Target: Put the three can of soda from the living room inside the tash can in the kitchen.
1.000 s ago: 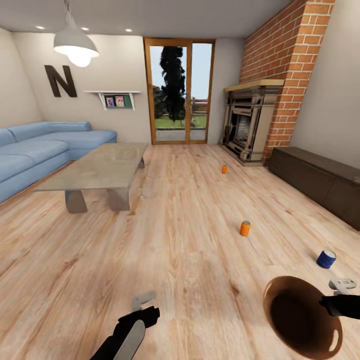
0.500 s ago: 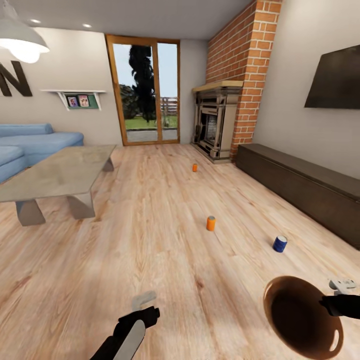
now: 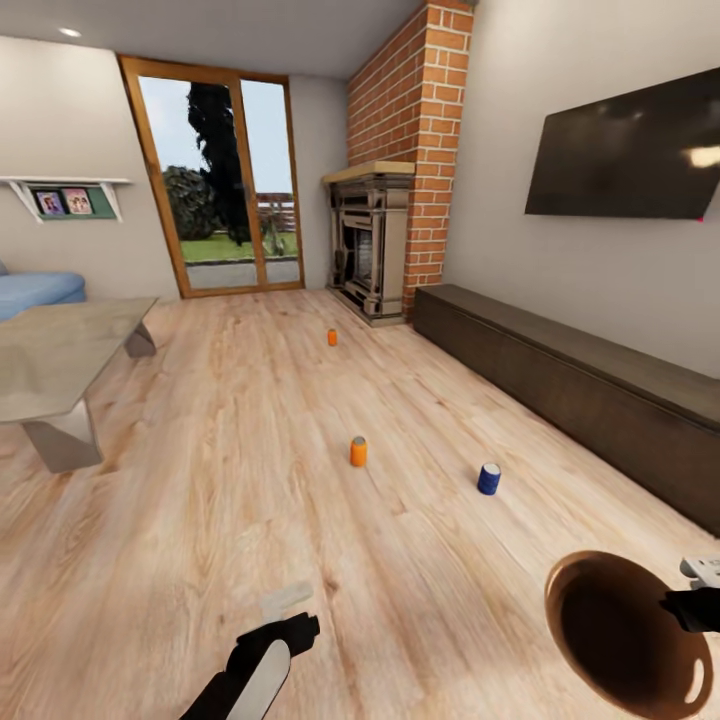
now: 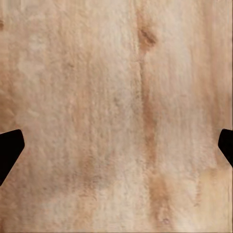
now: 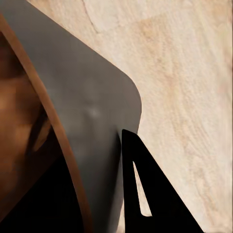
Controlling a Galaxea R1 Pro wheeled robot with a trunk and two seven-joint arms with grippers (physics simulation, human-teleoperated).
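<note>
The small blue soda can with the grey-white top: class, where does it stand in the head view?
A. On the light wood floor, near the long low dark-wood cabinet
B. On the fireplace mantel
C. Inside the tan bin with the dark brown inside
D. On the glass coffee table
A: the small blue soda can stands upright on the light wood floor, in front of the long low dark-wood cabinet.
</note>
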